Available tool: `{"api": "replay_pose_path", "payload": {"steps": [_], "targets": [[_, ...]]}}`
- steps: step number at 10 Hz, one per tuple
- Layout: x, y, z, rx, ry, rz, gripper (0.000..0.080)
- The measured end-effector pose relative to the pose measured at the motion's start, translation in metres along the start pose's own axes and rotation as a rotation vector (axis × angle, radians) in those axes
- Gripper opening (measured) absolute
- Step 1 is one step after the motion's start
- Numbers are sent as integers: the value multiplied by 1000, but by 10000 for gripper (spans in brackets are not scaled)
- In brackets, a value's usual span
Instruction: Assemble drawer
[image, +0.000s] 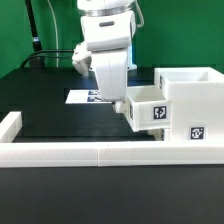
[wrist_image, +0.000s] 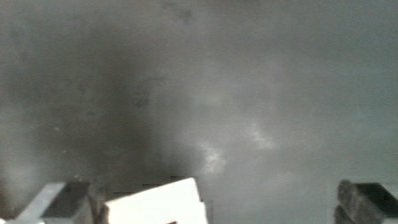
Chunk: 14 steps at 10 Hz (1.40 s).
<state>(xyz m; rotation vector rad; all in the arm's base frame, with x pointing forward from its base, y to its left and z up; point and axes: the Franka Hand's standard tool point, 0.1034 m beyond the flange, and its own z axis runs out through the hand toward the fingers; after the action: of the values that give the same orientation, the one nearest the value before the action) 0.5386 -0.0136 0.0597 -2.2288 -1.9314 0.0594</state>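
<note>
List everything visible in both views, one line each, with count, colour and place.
Open-topped white box-shaped drawer case: one, white with black marker tags, at the exterior view's right on the table.
Smaller white drawer box: one, white with a tag, sticking out of the case toward the exterior view's left, beside the gripper.
White raised border wall: one, white, along the table's front and left edges in the exterior view.
Marker board: one, white, flat behind the arm.
Black table surface: one, black.
Green backdrop: one, behind.
Gripper: one, white; jaws open.
</note>
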Motion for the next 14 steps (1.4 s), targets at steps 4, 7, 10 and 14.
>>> {"api": "replay_pose_path", "payload": {"steps": [4,7,10,14], "targets": [[-25,3,-6,-10,-3,-14,649],[-32,5,-10,4,-1,-72,649],[-33,4,-9,7,-1,-80,649],[-34,-20,-7,48,-14,-201,649]]}}
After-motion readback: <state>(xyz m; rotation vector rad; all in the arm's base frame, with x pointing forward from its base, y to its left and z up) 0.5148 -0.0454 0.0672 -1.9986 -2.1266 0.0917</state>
